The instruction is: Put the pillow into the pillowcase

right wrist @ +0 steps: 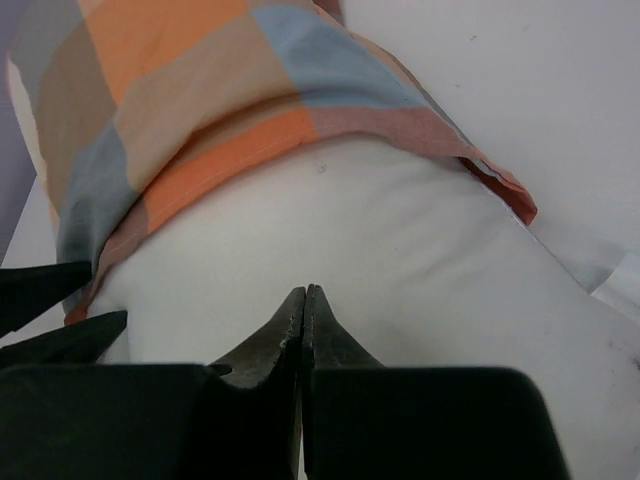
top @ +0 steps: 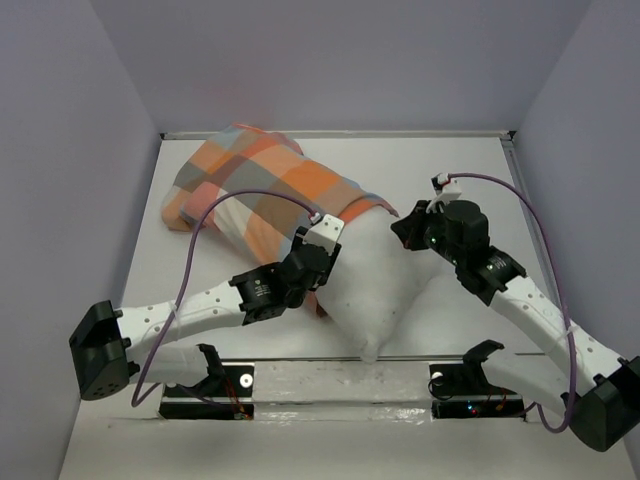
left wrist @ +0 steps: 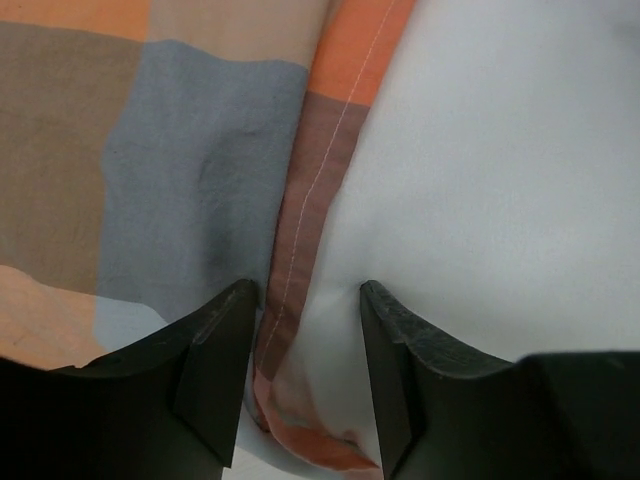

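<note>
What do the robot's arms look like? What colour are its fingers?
The left arm and right arm are white tubes with chunky black joints. A thin purple cable loops along each. The fingers are black, pointed wedges.

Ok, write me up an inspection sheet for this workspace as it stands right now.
Surface: white table, with the pillow and case lying across its middle.
Job's things: white pillow partly inside the checked pillowcase; its near end sticks out toward the arm bases.
Clutter: nothing seen.
Grippers: left gripper open, jaws straddling the pillowcase hem where it meets the pillow; right gripper shut, tips at the bare pillow, nothing visibly pinched.
Cables: a purple cable loops over the left arm, another over the right; neither looks snagged.
Surroundings: plain lavender walls on three sides.
</note>
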Robot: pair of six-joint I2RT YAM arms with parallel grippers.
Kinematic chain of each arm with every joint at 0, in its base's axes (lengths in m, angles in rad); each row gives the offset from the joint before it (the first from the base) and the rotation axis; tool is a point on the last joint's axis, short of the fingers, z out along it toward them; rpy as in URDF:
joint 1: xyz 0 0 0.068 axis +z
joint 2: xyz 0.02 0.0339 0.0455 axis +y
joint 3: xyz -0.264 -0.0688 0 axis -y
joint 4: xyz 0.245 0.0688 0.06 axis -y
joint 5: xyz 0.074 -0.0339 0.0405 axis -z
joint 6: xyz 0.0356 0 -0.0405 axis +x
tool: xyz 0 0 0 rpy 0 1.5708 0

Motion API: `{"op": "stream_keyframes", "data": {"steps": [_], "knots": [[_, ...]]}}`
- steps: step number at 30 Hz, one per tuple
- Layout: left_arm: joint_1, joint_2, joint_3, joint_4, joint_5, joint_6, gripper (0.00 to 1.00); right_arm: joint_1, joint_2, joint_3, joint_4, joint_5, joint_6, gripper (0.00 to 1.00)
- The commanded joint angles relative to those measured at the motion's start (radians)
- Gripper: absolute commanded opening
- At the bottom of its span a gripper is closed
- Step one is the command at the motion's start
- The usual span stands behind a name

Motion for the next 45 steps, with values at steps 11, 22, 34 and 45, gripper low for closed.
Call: {"op": "stream_keyframes", "data": {"steps": [11,22,34,45], "knots": [[0.001,-0.048,0.002,0.079,-0.167,-0.018,0.18,0.016,-0.071,-0.027,-0.099,-0.224,-0.052,0.51],[0.001,-0.164,0.020,0.122,0.042,-0.114,0.00,0.285,0.117,0.068,-0.088,0.075,-0.135,0.77],[-0.028,-0.176,0.048,0.242,0.474,-0.260,0.00,0.311,0.175,-0.011,0.520,0.140,0.135,0.00],[-0.051,-0.200,0.002,0.249,0.665,-0.387,0.00,0.311,0.056,-0.207,0.919,0.503,0.098,0.00]]}}
